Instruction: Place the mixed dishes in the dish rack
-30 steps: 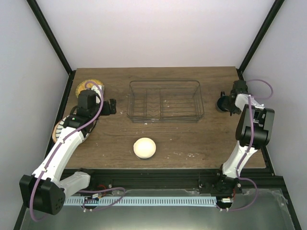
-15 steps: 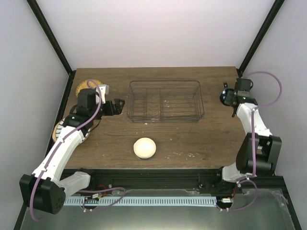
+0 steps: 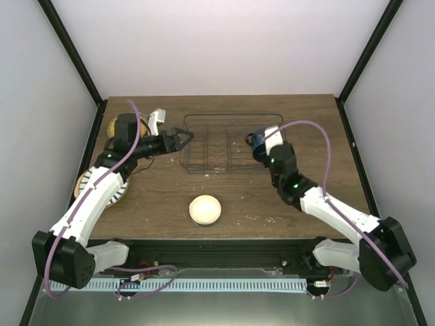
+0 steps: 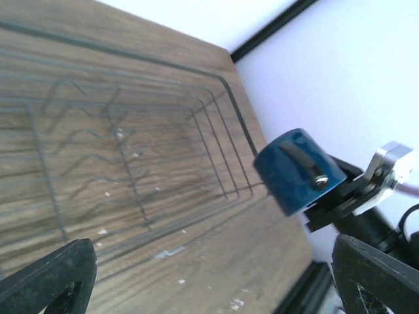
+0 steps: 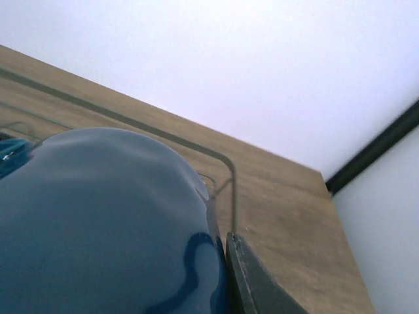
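Observation:
The wire dish rack [image 3: 232, 157] stands at the middle back of the table. My right gripper [image 3: 263, 143] is shut on the dark blue cup [image 3: 256, 149] and holds it above the rack's right part. In the right wrist view the cup [image 5: 98, 222] fills the frame beside one finger [image 5: 255, 284]. My left gripper [image 3: 181, 138] is open and empty at the rack's left end; its view shows the rack [image 4: 131, 163] and the held cup [image 4: 294, 171]. The cream bowl [image 3: 205, 210] sits in front. The orange-yellow plate [image 3: 111, 125] and a striped plate [image 3: 88, 183] lie partly hidden under the left arm.
Black frame posts [image 3: 71, 58] rise at the table's back corners, with white walls close on both sides. The table's front edge [image 3: 231, 239] runs just behind the arm bases. The tan painted plate shows only its rim, beneath the striped plate.
My right arm has swung from the table's right edge to above the rack's right part, carrying the blue cup. My left gripper has moved right and up to the rack's left end.

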{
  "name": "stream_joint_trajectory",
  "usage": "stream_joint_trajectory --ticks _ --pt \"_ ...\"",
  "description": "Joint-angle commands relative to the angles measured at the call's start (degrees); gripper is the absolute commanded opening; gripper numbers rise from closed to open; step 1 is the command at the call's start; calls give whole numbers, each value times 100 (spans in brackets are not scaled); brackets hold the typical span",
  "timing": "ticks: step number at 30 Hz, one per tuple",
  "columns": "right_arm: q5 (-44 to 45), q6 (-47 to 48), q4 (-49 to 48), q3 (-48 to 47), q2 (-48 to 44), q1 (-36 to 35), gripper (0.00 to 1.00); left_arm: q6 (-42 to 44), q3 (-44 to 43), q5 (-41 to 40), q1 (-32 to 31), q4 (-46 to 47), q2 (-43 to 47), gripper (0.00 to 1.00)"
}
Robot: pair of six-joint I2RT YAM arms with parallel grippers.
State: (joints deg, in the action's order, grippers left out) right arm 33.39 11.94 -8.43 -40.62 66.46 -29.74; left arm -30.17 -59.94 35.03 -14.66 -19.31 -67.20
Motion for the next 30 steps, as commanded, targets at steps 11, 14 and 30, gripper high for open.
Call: stream_joint_trajectory --ticks 11,14,30 --pt "2078 4129 -6527 1161 806 -1794 1 -1308 -146 972 -880 1022 -984 99" --pt "2018 4364 -6883 1247 851 -1904 1 -1487 8 1085 -958 1283 -1147 99" --pt "1838 4725 -7442 1341 1407 -2291 1 -2105 70 1334 -1461 2246 -1580 89"
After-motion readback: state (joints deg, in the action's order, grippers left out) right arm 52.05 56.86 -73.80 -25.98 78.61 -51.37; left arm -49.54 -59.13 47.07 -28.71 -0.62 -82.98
